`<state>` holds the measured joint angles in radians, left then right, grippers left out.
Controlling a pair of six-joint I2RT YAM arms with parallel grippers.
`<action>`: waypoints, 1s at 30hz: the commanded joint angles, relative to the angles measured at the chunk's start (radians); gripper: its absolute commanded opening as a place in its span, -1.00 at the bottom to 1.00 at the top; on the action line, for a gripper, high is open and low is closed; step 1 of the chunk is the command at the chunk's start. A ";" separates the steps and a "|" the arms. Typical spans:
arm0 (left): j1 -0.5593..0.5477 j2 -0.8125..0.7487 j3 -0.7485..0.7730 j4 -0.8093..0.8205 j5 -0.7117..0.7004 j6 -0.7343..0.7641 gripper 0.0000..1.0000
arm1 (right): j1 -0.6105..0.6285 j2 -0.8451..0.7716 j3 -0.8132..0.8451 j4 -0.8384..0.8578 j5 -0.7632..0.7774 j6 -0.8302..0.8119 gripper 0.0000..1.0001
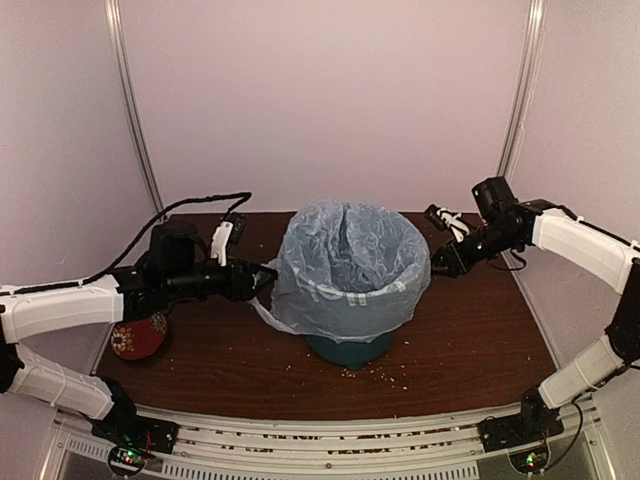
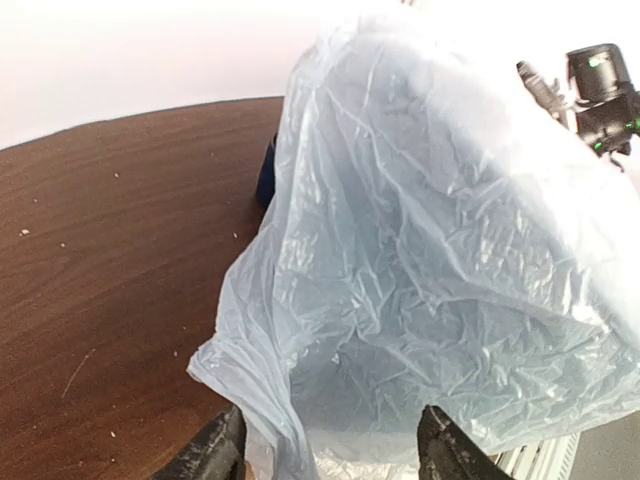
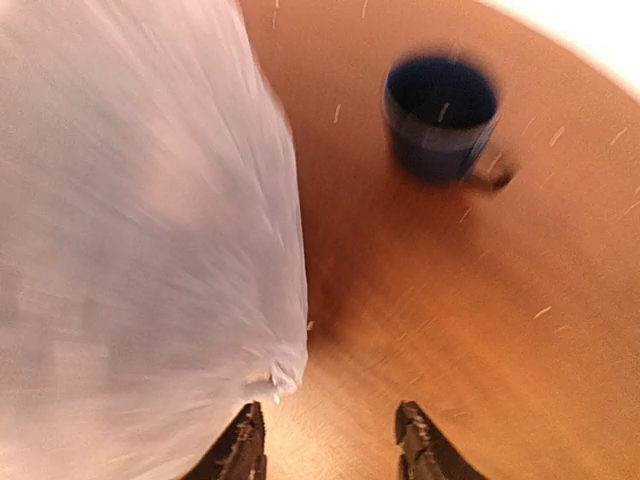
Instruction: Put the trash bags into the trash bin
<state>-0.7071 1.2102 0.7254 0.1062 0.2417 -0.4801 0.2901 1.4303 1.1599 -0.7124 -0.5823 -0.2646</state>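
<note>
Trash bag (image 1: 350,262), pale blue-grey and crinkly, sits over the trash bin (image 1: 348,349) in the middle of the dark wooden table (image 1: 470,330). Its mouth stands open upward. The plastic hangs down the outside of the bin, so only the teal bottom part of the bin shows under it. White letters are on the front side of the bag. On the left side a loose flap of the bag hangs lower and spreads away from the bin.

The left gripper (image 2: 332,452) is at this flap. In the left wrist view its two fingers (image 2: 215,455) stand wide apart and the lower edge of the bag hangs in the gap between them. They do not pinch it, so this gripper has hold of nothing. Whether the plastic brushes a finger, I cannot tell.

The right gripper (image 3: 332,440) is at the right side of the bag, near the rim. Its wrist view is blurred, but the fingers are clearly apart with only bare table between them. A corner of the bag ends just above one finger.

A dark blue mug (image 3: 440,115) stands upright on the table beyond the right gripper, apart from the bag. A round red plate (image 1: 138,338) lies near the left edge, partly under the left arm. Small crumbs (image 1: 378,373) lie in front of the bin.
</note>
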 commanded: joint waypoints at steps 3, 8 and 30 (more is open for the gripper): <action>-0.002 -0.047 0.044 -0.075 -0.096 0.027 0.23 | -0.003 -0.058 0.169 -0.140 0.102 0.000 -0.03; -0.001 -0.076 0.091 -0.151 -0.134 0.041 0.30 | 0.002 -0.042 0.364 -0.154 0.126 0.041 -0.02; 0.072 0.330 0.383 -0.046 -0.122 0.142 0.35 | 0.444 0.365 0.852 -0.423 0.174 -0.240 -1.00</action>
<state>-0.6373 1.4666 1.0767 -0.0448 0.0296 -0.3782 0.7055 1.7313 1.9282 -0.9947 -0.4255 -0.3740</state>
